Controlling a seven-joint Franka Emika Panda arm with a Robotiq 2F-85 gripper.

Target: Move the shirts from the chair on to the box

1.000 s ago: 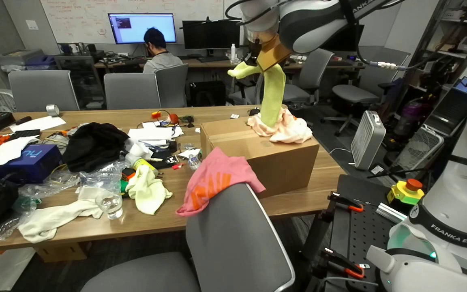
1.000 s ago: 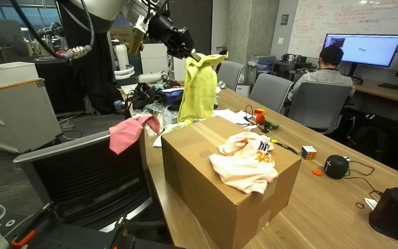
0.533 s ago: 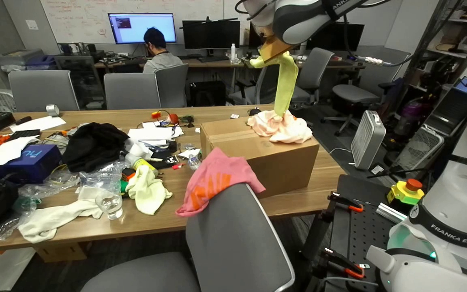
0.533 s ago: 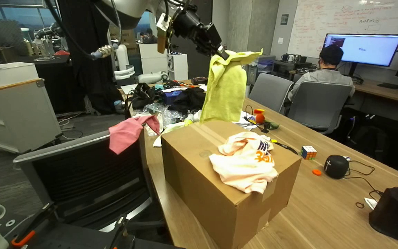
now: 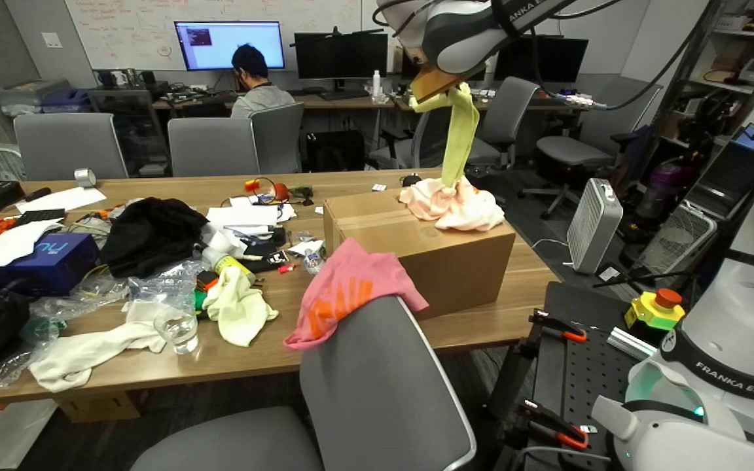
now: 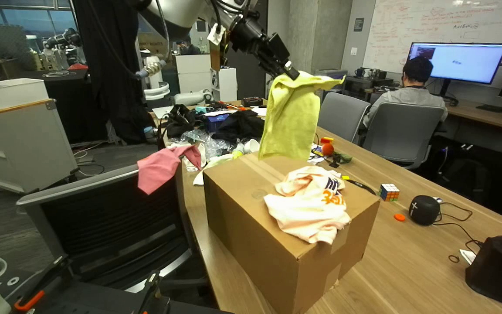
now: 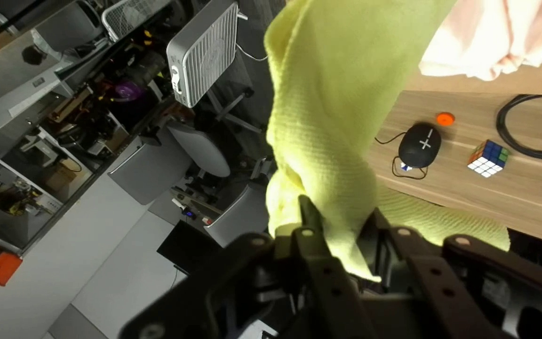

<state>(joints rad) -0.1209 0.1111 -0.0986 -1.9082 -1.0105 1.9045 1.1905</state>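
Yellow cloth (image 6: 291,120) partly hides the pincer (image 7: 340,217) pinching it, fingers (image 7: 309,214) a bit apart. Lower than the pincer, a peach shirt (image 6: 305,207) lies on the box (image 6: 251,224), a pink shirt (image 5: 356,288) on the chair (image 5: 387,386).

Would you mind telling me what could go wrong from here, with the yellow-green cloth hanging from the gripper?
The gripper pinches the yellow-green cloth, whose loose length may swing and land off the box. Lowering it might drag the peach shirt, near the box's end, over the edge. A bump to the chair could dislodge the pink shirt draped over its back.
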